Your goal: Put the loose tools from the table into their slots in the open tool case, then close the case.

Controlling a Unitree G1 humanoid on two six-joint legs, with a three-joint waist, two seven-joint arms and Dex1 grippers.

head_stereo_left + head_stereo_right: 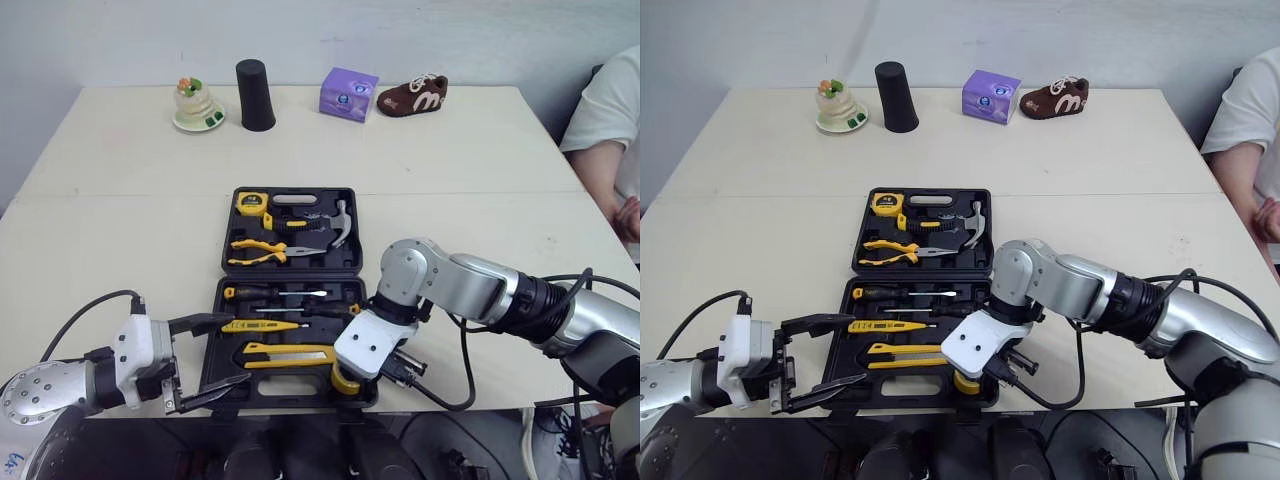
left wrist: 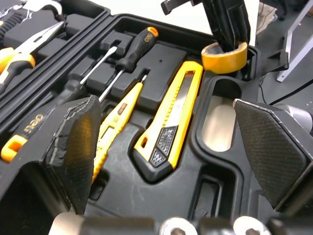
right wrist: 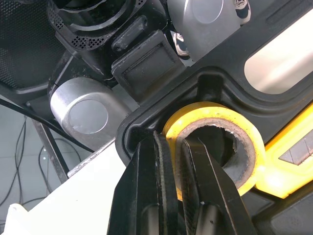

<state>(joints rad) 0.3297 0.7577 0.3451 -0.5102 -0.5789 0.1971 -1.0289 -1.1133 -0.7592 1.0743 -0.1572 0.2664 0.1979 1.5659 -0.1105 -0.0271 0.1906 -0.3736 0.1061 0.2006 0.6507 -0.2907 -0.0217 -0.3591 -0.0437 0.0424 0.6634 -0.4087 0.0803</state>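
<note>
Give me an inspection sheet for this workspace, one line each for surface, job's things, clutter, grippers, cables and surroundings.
Surface: pale table, with the tool case at its near middle.
Job's things: the case is open, with tape measure, pliers, hammer, screwdrivers and utility knife in slots; yellow tape roll in the near right corner pocket.
Clutter: cake ornament, black cup, purple box and brown shoe along the far edge.
Grippers: left gripper open at the case's near left edge; right gripper shut on the tape roll's wall, one finger inside.
Cables: black cable at the left wrist; second cable looping under the right arm.
Surroundings: person in a white shirt at the right.
</note>
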